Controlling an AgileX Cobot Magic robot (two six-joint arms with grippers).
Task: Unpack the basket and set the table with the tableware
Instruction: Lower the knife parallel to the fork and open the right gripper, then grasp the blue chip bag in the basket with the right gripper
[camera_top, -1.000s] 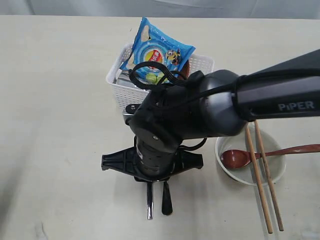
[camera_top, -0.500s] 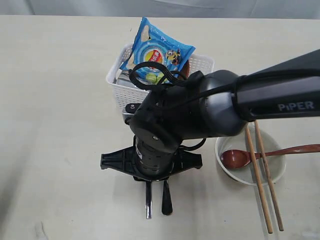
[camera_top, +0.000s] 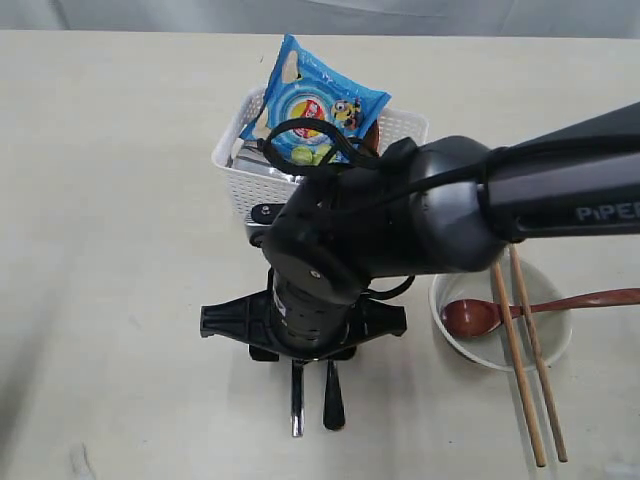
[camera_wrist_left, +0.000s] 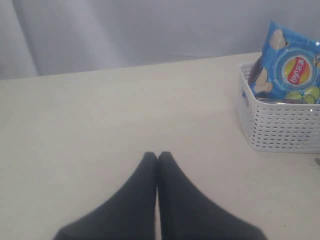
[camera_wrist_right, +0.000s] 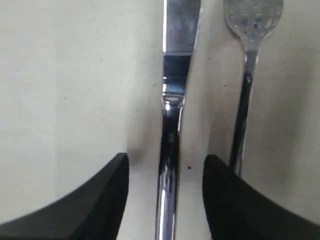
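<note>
Your right gripper (camera_wrist_right: 165, 161) stands released, its fingers (camera_wrist_right: 107, 195) spread to either side of the knife (camera_wrist_right: 172, 75). The knife lies flat on the table (camera_wrist_right: 65, 75) between them and touches neither. The fork (camera_wrist_right: 245, 100) lies just beside it, outside one finger. Your left gripper (camera_wrist_left: 157, 159) is clenched on nothing. You have one knife, one fork, two chopsticks (camera_top: 525, 370) across one bowl (camera_top: 560, 345), one spoon (camera_top: 480, 315), and one basket (camera_top: 250, 190) holding one chip bag (camera_top: 315, 100).
</note>
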